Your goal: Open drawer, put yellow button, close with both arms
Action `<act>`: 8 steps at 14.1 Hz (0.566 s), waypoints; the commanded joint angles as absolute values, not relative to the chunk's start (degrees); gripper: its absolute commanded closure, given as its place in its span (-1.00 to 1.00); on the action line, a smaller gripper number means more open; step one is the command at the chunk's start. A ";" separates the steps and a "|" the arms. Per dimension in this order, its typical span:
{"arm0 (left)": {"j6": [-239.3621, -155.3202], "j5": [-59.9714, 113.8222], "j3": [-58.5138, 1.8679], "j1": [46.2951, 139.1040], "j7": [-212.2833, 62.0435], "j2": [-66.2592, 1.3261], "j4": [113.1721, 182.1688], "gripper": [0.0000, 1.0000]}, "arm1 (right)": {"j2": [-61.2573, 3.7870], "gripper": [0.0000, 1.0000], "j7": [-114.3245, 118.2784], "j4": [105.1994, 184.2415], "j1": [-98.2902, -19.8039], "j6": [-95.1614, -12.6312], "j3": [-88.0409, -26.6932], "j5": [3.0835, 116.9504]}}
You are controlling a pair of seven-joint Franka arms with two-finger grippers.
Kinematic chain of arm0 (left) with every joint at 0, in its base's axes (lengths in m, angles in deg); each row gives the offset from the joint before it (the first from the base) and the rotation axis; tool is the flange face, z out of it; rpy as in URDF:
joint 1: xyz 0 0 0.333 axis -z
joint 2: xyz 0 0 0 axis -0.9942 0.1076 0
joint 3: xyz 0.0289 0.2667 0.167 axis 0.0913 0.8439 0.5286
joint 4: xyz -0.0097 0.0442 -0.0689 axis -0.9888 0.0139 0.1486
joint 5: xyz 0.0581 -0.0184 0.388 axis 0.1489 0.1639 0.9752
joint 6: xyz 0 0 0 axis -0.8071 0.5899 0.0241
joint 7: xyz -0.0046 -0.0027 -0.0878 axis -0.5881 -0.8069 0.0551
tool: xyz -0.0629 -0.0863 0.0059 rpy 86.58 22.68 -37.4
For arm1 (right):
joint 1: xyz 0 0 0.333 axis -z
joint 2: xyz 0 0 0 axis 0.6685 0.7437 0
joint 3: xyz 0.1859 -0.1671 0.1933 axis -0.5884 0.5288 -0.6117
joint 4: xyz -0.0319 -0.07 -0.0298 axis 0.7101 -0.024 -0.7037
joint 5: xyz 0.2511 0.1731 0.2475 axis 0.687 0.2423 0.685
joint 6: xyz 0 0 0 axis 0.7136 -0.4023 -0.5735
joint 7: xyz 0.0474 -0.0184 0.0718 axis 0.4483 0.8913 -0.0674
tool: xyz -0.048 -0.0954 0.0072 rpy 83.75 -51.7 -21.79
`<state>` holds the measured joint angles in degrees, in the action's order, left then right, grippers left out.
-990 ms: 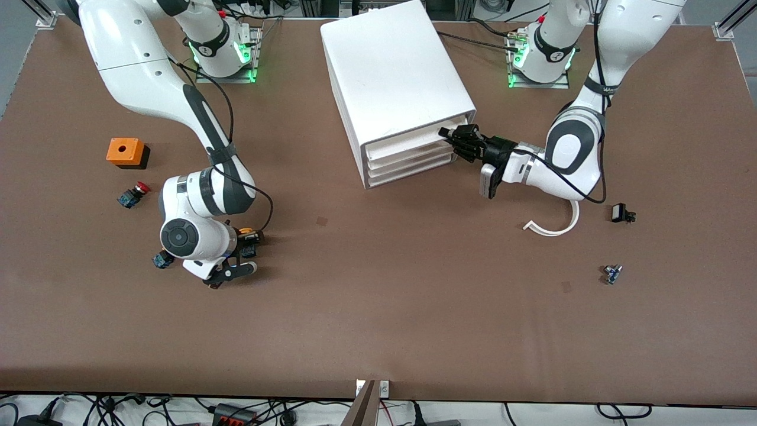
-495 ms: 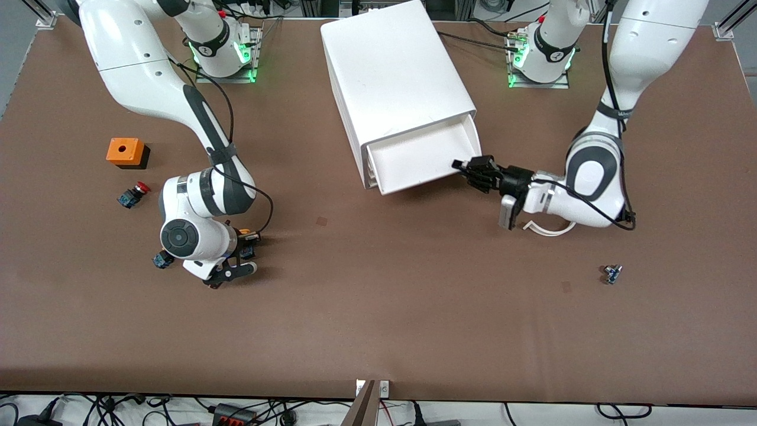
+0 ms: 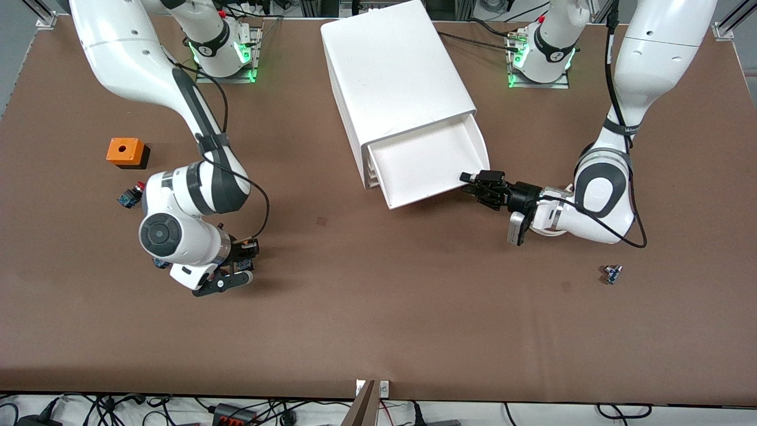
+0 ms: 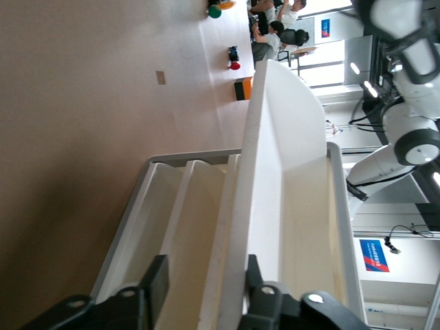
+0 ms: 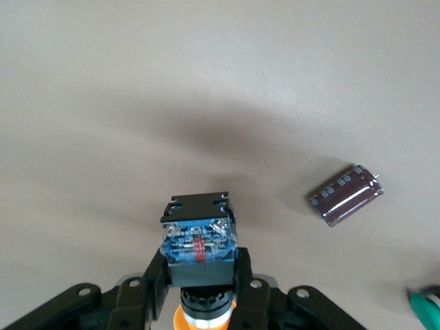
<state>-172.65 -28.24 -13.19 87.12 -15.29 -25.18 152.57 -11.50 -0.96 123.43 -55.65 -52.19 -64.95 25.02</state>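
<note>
The drawer [image 3: 426,165], the topmost of the white cabinet [image 3: 393,71], stands pulled well out and holds nothing. My left gripper [image 3: 474,182] is at the drawer's front corner toward the left arm's end. In the left wrist view the left gripper [image 4: 203,275] is open, its fingers astride the drawer's front wall [image 4: 237,227] with a gap on one side. My right gripper [image 3: 241,260] hangs well above the table toward the right arm's end. The right gripper [image 5: 199,271] is shut on the yellow button [image 5: 198,240], blue terminal end outward, orange cap toward the palm.
An orange box [image 3: 125,151] and a red-capped button [image 3: 131,195] lie near the right arm's end. A brown cylinder [image 5: 346,196] lies on the table below the right gripper. A small blue part [image 3: 612,274] sits toward the left arm's end. Lower drawers [image 4: 172,220] stay in.
The left gripper drew the top drawer out toward the front camera, then parted its fingers. The right gripper closed on the yellow button and rose a little with it.
</note>
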 commanded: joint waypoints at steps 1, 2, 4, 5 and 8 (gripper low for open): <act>-173.34 -22.30 -12.63 87.08 -25.02 -28.63 150.27 -1.00 | -12.03 1.00 -0.42 114.46 -56.27 -43.51 -65.89 27.73; -173.08 -19.48 -12.63 87.08 -30.82 -30.12 148.70 -1.00 | -12.03 1.00 -0.51 111.64 -56.97 -40.87 -65.89 27.74; -172.12 -12.99 -12.72 87.08 -41.98 -32.94 146.15 -1.00 | -12.38 1.00 -0.59 107.07 -58.29 -36.21 -65.81 27.74; -170.28 -9.21 -12.72 86.99 -47.52 -33.39 143.61 -1.00 | -13.60 1.00 -0.59 106.35 -59.17 -34.53 -65.80 27.74; -165.97 8.44 -13.60 87.78 -67.21 -34.09 134.38 -1.00 | -18.00 1.00 -0.77 106.34 -63.20 -34.25 -65.89 27.74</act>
